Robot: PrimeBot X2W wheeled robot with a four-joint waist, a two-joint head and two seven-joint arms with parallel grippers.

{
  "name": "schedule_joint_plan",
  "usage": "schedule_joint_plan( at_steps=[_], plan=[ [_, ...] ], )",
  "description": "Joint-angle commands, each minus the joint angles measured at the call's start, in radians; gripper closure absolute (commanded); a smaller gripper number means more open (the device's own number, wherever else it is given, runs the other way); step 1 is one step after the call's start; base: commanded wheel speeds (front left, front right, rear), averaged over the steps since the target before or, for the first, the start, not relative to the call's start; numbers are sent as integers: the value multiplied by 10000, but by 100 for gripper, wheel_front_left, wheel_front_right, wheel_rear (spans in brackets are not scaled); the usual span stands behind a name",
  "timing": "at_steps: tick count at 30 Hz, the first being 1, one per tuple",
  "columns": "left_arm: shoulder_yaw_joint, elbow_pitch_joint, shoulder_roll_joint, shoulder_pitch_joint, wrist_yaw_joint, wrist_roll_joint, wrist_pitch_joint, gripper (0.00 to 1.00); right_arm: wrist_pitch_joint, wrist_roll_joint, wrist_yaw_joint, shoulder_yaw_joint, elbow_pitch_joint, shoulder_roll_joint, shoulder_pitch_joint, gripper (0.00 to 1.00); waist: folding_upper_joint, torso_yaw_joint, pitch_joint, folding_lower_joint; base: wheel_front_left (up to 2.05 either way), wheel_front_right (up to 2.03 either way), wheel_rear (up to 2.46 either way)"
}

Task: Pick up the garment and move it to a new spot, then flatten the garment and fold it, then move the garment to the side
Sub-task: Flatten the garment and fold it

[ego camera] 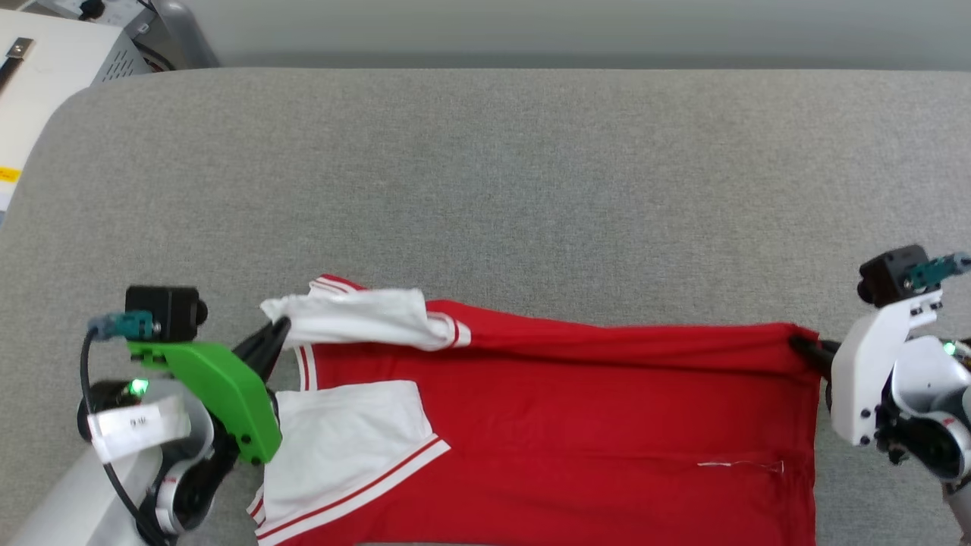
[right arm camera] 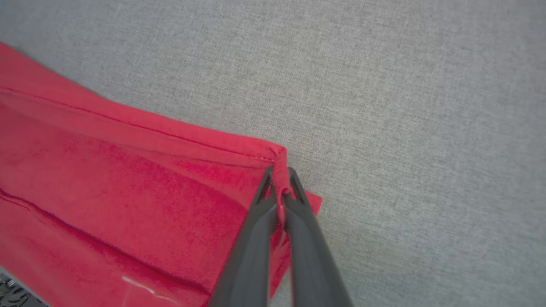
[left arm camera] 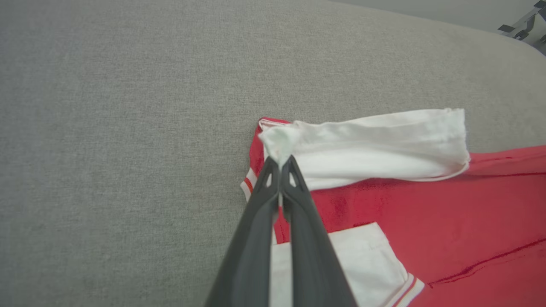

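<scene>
The garment (ego camera: pixel 576 409) is a red shirt with white sleeves and striped trim, lying stretched sideways along the near edge of the grey table. My left gripper (ego camera: pixel 279 327) is shut on the tip of the far white sleeve (left arm camera: pixel 375 145), pinching a bit of white cloth between its fingertips (left arm camera: pixel 280 164). At the other end my right gripper (ego camera: pixel 798 343) is shut on the far hem corner of the red cloth (right arm camera: pixel 128 187), which bunches between its fingertips (right arm camera: pixel 281 179). A second white sleeve (ego camera: pixel 341 447) lies flat near the left arm.
The grey fabric table top (ego camera: pixel 485 182) stretches wide beyond the shirt. A white machine (ego camera: pixel 45 83) stands off the table's far left corner. The shirt's near edge runs out of the head view at the bottom.
</scene>
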Motion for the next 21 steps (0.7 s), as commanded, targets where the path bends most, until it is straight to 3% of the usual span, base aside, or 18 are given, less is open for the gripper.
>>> schedule_joint_plan(
  at_steps=[1,8,14,15,16,17,18,19,20,21],
  plan=[
    [80,-149,117,451,151,-101,-117,100,-95,-147,-6,-93,-199,128,397,100,-1,110,-371,1,0,0,0],
    [248,-573,81,2705,740,-774,-511,100,2,-576,-6,-748,-1104,944,2526,100,-1,45,-862,1,0,0,0],
    [-55,31,-471,3708,703,-1189,-684,100,37,-952,-6,-1387,-1277,1737,4004,98,-1,16,-1038,1,0,0,0],
    [-125,212,-609,3742,629,-1227,-728,100,-21,-955,-6,-1474,-1266,1910,4216,78,-1,17,-1046,1,0,0,0],
    [-174,360,-728,3749,550,-1272,-761,100,-81,-1015,-6,-1530,-1254,2018,4361,64,-1,14,-1050,1,0,0,0],
    [-204,543,-879,3730,448,-1333,-830,100,-209,-1099,-6,-1620,-1253,2166,4507,0,-1,12,-1060,1,0,0,0],
    [-223,688,-983,3688,371,-1352,-899,78,-361,-1142,-6,-1725,-1254,2311,4598,0,-1,13,-1058,1,0,0,0],
    [-256,864,-1088,3624,270,-1357,-967,63,-517,-1203,-6,-1805,-1237,2450,4687,0,-1,14,-1065,1,0,0,0],
    [-284,999,-1156,3565,195,-1349,-1014,54,-663,-1276,-6,-1854,-1242,2533,4738,0,-1,16,-1079,1,0,0,0],
    [-286,1149,-1232,3476,102,-1323,-1129,1,-903,-1375,-6,-1941,-1279,2651,4784,0,-1,19,-1095,1,0,0,0]
  ],
)
